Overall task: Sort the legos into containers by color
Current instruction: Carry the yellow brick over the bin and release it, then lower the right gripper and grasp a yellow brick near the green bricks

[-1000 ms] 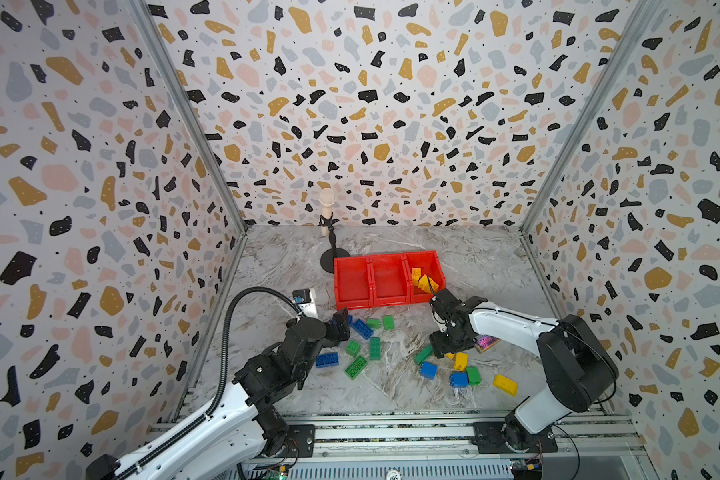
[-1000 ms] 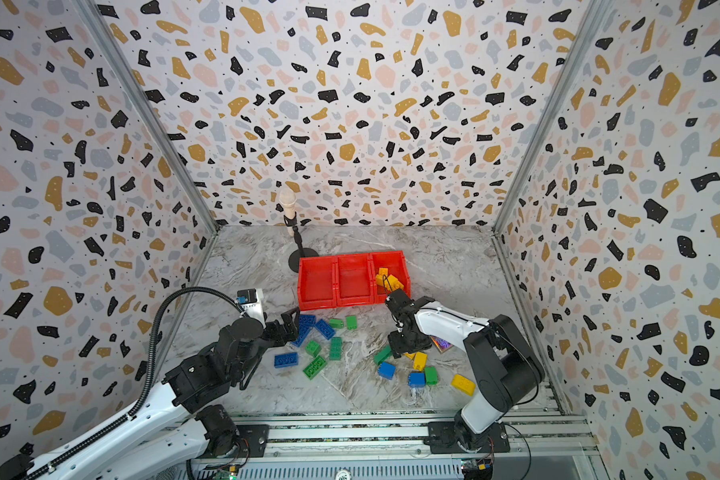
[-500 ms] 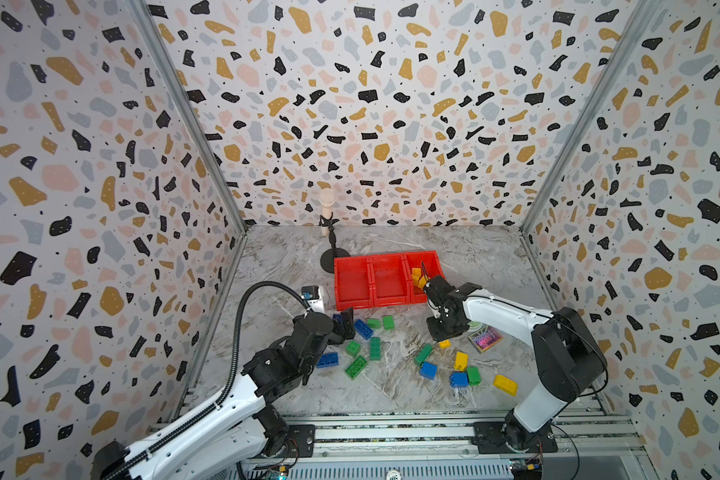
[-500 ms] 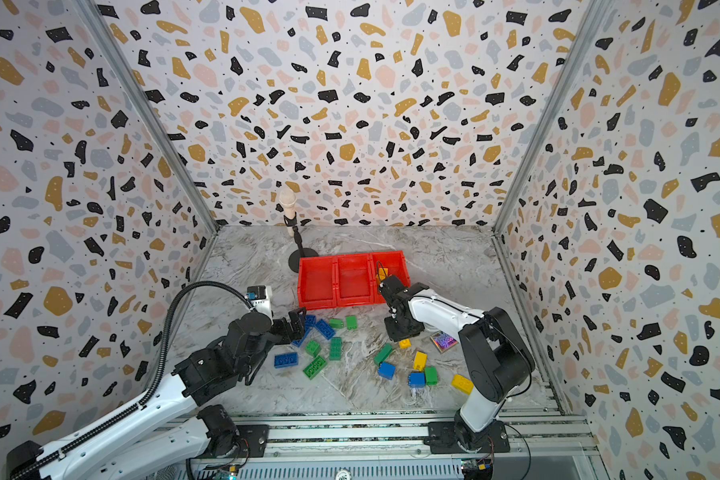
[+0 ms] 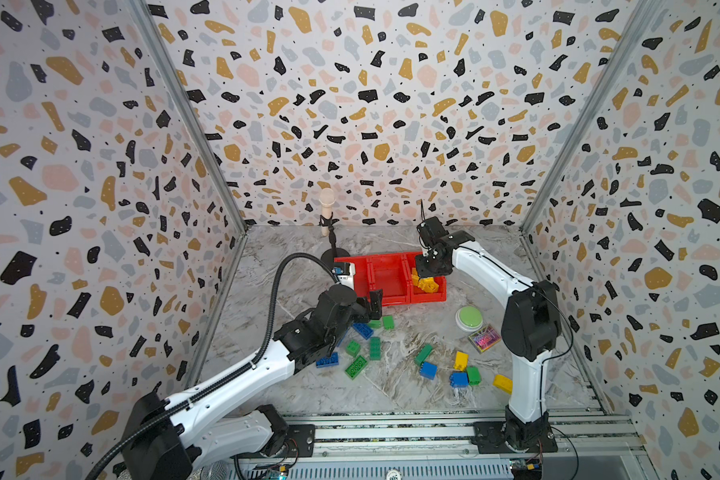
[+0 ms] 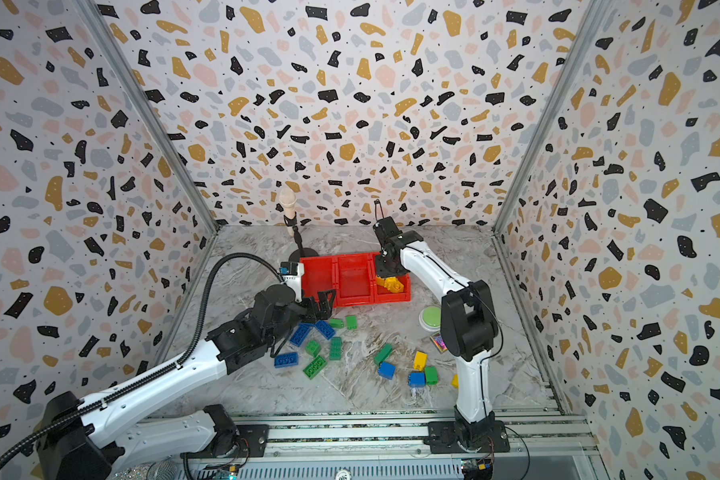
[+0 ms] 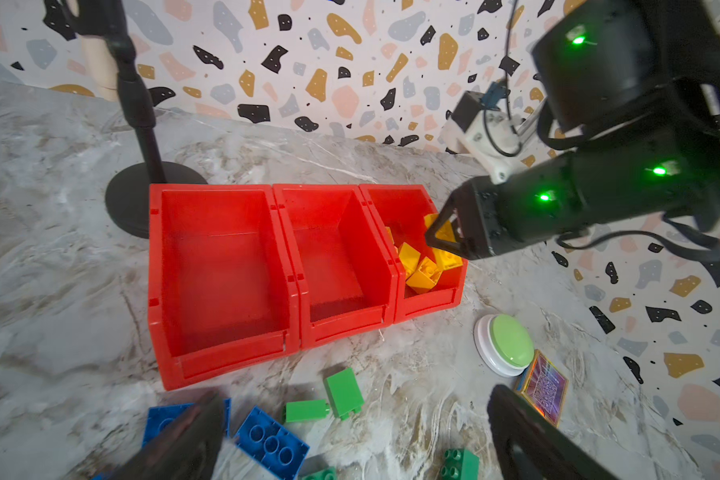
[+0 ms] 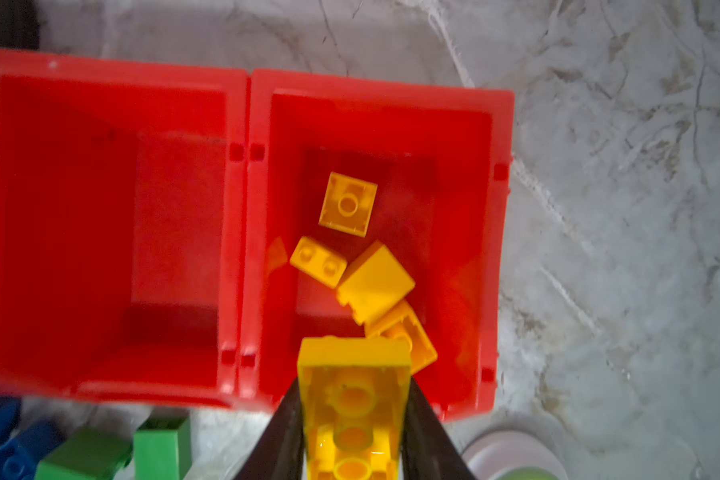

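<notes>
Over the end bin (image 8: 383, 89) of the three joined red containers (image 7: 225, 365), the one at the right of the row in both top views, the right gripper (image 8: 353, 384) is clamped on a long yellow brick (image 8: 352, 419). Its black fingers (image 8: 285, 419) press the brick's long sides, and the hollow underside faces the wrist camera. Four or so yellow bricks (image 8: 375, 282) already lie in that bin; the middle and left bins are empty. The step in hand looks like the drop. The brick hangs near the bin's low front lip, so I would carry it a little further in over the pile before letting go. I would also lower it enough that it cannot bounce off the heaped bricks and out over that lip. Then open the jaws fully and lift straight up, clear of the side walls. The left gripper (image 6: 324, 302) stands wide open and holds nothing. It sits just in front of the left bin, above the loose blue bricks (image 5: 362, 329). Green bricks (image 5: 375, 347) and two more yellow ones (image 5: 460, 360) lie scattered on the table nearby.
</notes>
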Controlling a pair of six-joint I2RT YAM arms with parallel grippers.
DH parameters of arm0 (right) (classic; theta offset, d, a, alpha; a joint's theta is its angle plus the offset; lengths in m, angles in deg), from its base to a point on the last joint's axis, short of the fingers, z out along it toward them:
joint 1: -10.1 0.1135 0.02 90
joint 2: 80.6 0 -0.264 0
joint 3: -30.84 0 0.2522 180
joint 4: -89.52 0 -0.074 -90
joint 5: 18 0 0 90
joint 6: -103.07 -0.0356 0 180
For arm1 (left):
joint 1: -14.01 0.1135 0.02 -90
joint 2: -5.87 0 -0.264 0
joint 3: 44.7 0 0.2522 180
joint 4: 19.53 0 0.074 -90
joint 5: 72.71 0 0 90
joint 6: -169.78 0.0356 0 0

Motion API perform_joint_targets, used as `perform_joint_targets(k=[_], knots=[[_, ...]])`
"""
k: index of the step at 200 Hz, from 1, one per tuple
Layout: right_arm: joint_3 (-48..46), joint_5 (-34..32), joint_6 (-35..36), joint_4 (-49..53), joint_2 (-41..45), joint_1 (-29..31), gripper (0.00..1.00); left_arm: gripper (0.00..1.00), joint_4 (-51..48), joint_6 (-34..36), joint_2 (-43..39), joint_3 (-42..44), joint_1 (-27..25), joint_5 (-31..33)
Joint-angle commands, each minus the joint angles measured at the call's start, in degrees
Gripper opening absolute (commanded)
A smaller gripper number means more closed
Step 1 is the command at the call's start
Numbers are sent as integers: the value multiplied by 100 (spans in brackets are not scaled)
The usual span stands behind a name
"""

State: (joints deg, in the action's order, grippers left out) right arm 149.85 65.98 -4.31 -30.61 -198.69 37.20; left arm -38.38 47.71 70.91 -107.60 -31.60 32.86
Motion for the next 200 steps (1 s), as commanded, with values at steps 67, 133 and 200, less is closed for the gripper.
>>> perform_joint_targets(k=[67, 133, 200], knots=[[590, -156, -370, 557, -53, -82, 62, 100, 128, 1229, 711, -919, -116, -578], [-3607, -80, -1739, -23, 2842, 323, 62, 100, 506, 888, 440, -331, -999, -573], [-5751, 0, -3061, -199, 4359, 772, 67, 100, 467, 183, 63, 168, -2158, 325]])
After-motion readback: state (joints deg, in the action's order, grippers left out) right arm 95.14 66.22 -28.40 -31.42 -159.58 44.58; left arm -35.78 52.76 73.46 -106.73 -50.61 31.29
